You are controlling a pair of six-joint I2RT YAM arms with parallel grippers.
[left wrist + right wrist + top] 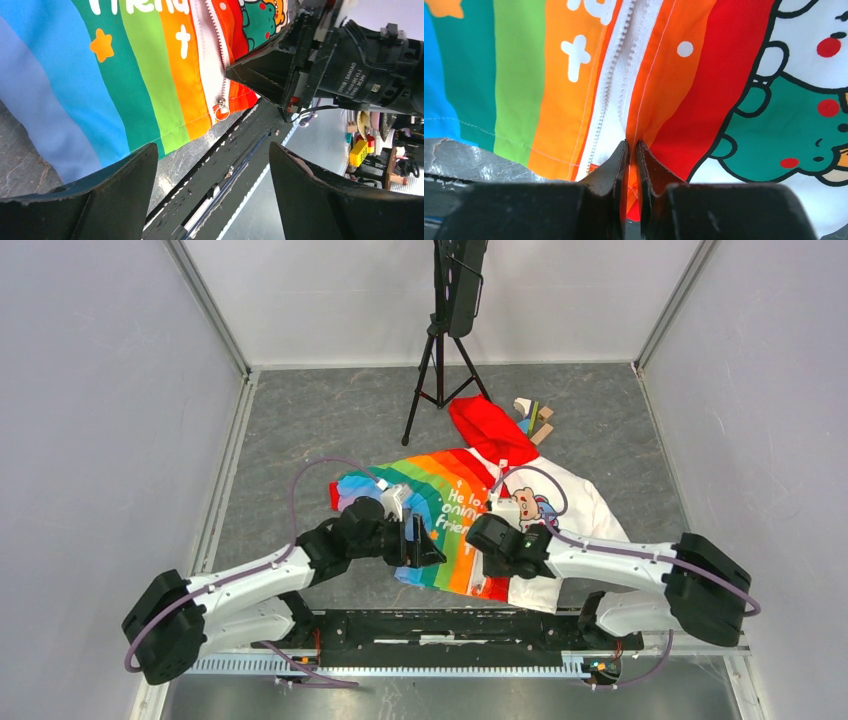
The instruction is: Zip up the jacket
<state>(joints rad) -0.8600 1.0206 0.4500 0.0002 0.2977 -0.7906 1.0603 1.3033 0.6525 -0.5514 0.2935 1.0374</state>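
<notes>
The jacket (pixel 440 490) lies flat on the grey table, red hood (pixel 487 428) far, rainbow half left, white cartoon half (pixel 575 505) right. Its white zipper (pixel 611 85) runs down the front. The round zipper pull (pixel 220 108) hangs at the bottom hem. My right gripper (pixel 631 146) is shut on a fold of the jacket's orange-red hem right beside the zipper. My left gripper (pixel 212 165) is open and empty, hovering over the near hem of the rainbow half, just left of the pull. The two grippers (pixel 415 540) (pixel 490 545) sit close together over the hem.
A black tripod (pixel 440 350) stands behind the jacket. Small wooden blocks (pixel 535 418) lie beside the hood. The black mounting rail (pixel 450 625) runs along the near table edge, just below the jacket's hem. Grey walls close in on both sides.
</notes>
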